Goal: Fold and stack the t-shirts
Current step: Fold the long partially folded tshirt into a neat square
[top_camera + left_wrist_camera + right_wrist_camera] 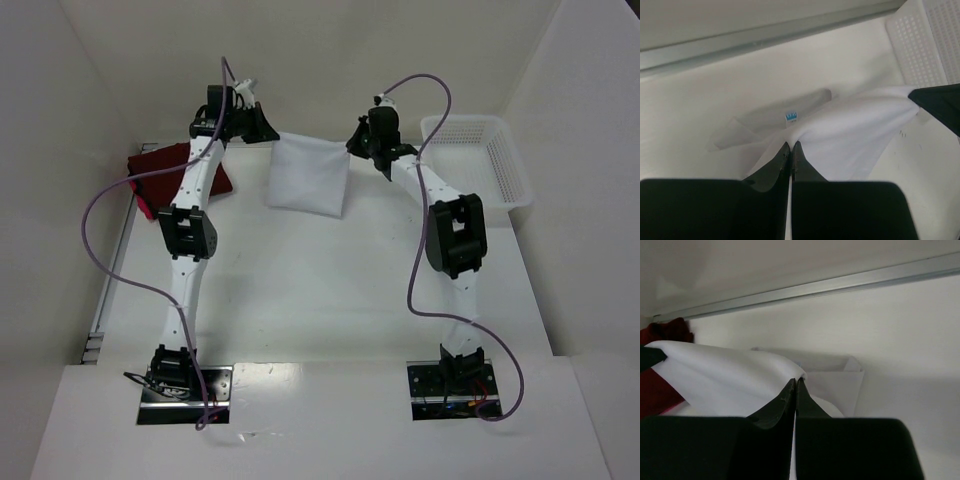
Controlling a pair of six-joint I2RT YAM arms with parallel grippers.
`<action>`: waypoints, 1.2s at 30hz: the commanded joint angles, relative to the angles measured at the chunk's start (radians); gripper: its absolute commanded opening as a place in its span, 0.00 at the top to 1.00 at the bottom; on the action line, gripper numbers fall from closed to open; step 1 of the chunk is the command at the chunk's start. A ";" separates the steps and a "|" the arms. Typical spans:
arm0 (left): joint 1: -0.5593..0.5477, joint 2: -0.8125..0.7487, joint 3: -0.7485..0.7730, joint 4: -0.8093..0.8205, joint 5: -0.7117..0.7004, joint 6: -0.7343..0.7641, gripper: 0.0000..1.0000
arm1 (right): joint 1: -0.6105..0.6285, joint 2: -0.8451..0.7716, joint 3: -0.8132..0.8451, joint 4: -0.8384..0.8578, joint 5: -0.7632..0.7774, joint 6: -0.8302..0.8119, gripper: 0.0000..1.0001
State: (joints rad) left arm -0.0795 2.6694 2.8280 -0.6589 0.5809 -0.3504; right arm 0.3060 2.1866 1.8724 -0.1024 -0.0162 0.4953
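Observation:
The white t-shirt hangs stretched between my two grippers at the back middle of the table, its lower part resting on the tabletop. My left gripper is shut on the shirt's left top corner; in the left wrist view the cloth runs away from the jaws and a small blue neck label shows. My right gripper is shut on the right top corner, seen in the right wrist view with white cloth in it. Dark red t-shirts lie at the back left, partly under the left arm.
A white plastic mesh basket stands at the back right, also in the left wrist view. White walls close in the table at the back and sides. A metal rail runs along the back wall.

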 commanded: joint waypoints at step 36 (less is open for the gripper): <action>-0.029 0.018 -0.016 -0.388 -0.288 0.145 0.00 | 0.007 -0.038 -0.299 0.082 -0.105 0.077 0.32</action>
State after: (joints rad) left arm -0.1184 2.7674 2.8135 -1.0330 0.2849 -0.2382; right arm 0.2981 2.1996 1.5763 -0.0919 -0.1048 0.5590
